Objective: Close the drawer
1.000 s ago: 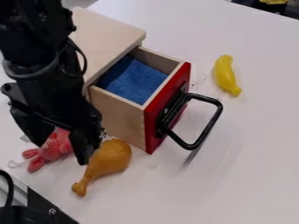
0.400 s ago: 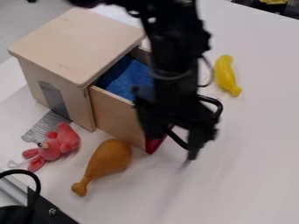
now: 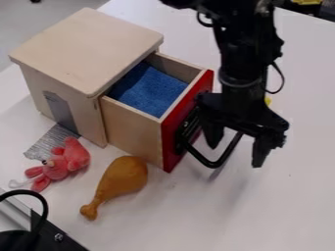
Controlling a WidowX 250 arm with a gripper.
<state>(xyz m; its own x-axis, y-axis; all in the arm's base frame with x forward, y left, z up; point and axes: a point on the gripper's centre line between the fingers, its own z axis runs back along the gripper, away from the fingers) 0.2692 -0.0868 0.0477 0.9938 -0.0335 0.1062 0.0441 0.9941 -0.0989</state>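
A box (image 3: 85,49) on a white table (image 3: 288,206), its red-fronted drawer (image 3: 134,131) standing well out at the front, so the closing seems all still to do, with the gripper (image 3: 235,155), jaws apart, by the handle (image 3: 212,163).

Bright, soft light here, and it looks to come from above: the wooden cabinet's top (image 3: 85,49) glows pale while its side falls a shade darker. Over the white desk (image 3: 294,211) now, an even brightness, with a faint, soft-edged shadow just below the black handle (image 3: 230,147). Inside the drawer (image 3: 132,130), the blue lining (image 3: 154,90) dims toward the cabinet, and the black arm (image 3: 242,59) swallows most detail, with small glints up top.
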